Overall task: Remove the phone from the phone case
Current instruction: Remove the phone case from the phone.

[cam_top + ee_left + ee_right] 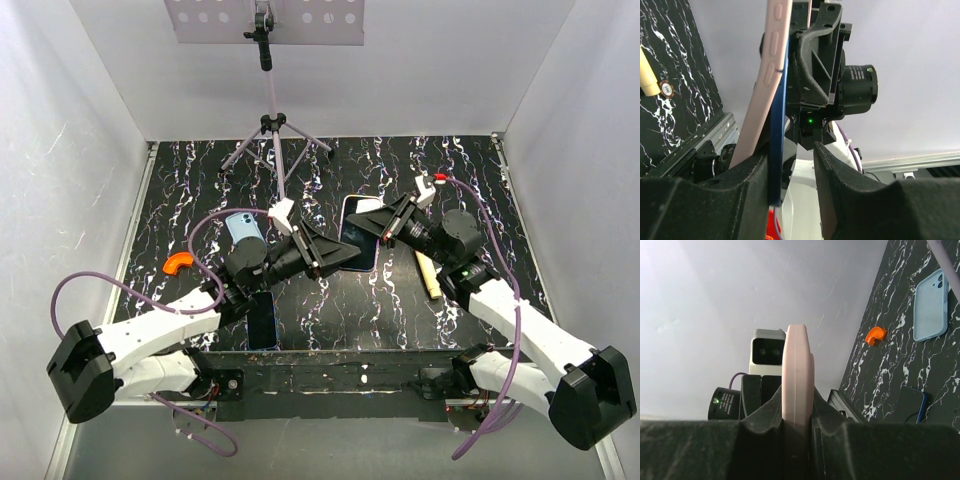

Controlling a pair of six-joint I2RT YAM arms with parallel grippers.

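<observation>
The phone in its pink case (358, 240) is held up flat, screen up, above the table's middle, between both grippers. My right gripper (388, 226) is shut on the pink case (797, 385), which lies between its pads. In the left wrist view the phone's dark blue edge (776, 150) runs along the pink case (765, 75) and stands a little off it lower down. My left gripper (792, 160) straddles that edge: the left finger (747, 185) touches the phone, and the right finger (835, 180) stands apart with a gap. In the top view the left gripper (330, 255) is at the phone's near left end.
A light blue empty case (245, 228) lies at the left back. A dark phone (262, 320) lies near the front edge. An orange piece (178, 262) sits at the left. A wooden stick (428, 275) lies at the right. A tripod (272, 140) stands at the back.
</observation>
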